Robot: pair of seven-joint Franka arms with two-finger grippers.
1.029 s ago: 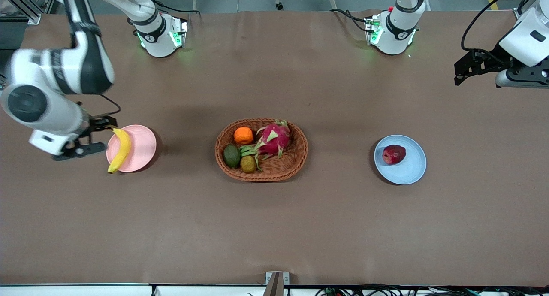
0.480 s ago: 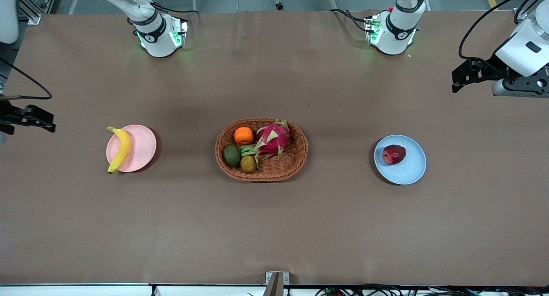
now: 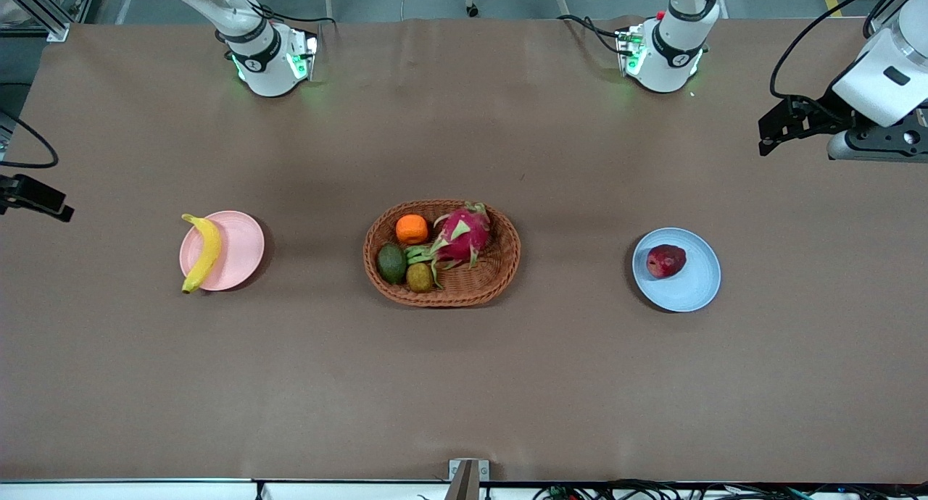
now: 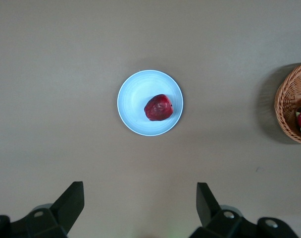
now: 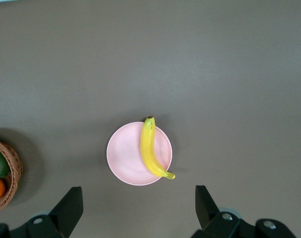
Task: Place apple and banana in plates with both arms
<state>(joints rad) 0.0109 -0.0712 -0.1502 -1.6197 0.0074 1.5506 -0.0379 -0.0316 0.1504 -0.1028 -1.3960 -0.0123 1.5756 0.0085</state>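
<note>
1. front view: banana (image 3: 202,252) lies on the pink plate (image 3: 239,251), both tips past its rim; apple (image 3: 665,261) sits on the blue plate (image 3: 693,285).
2. left gripper (image 4: 138,207) and right gripper (image 5: 138,207) hang high over the table ends, jaws apart, empty.
3. both placements look done; next calls only for parking the arms.

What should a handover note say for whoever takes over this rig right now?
Left gripper: jaws open, empty, high over the left arm's end of the table.
Right gripper: jaws open, empty, high over the right arm's end.
Apple lies in the blue plate.
Banana lies across the pink plate, both tips over the rim.
Done: both fruits placed.
Left: nothing obvious.
</note>
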